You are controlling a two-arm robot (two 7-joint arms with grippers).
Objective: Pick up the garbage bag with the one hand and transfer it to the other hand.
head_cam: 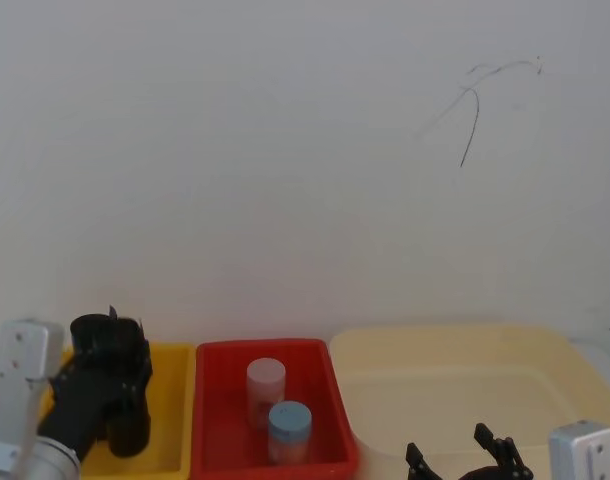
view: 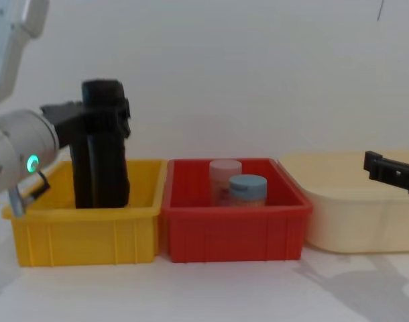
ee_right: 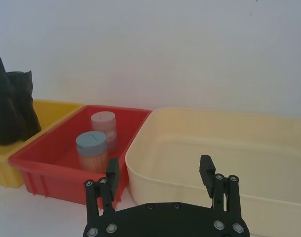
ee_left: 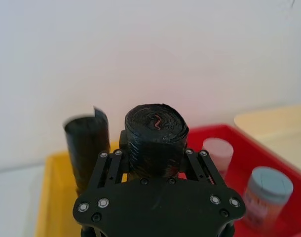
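Left gripper (ee_left: pixel 154 154) is clamped across the garbage bag (ee_left: pixel 154 123), high on the roll, just under its top end. The bag stands upright in the yellow bin (view: pixel 84 235). Its lower end is behind the bin wall, so can't tell if it's off the floor. A second black roll (ee_left: pixel 86 143) stands just beside it.

Look: tall, slim black cylinder of crinkled film wound tight, spiral showing on the top face, taller than the bin walls.

My read: light, slick skin, squashes a bit, and the outer wraps may slide or peel. Squeeze across the body, not a loose edge. The free lower half looks like the spot for the receiving side.

Red bin (view: pixel 231 235) in the middle holds a pink-lidded jar (view: pixel 224 174) and a blue-lidded jar (view: pixel 248 188).

Right gripper (ee_right: pixel 159 173) hangs near the cream bin (view: pixel 345 221), fingers spread, holding nothing.
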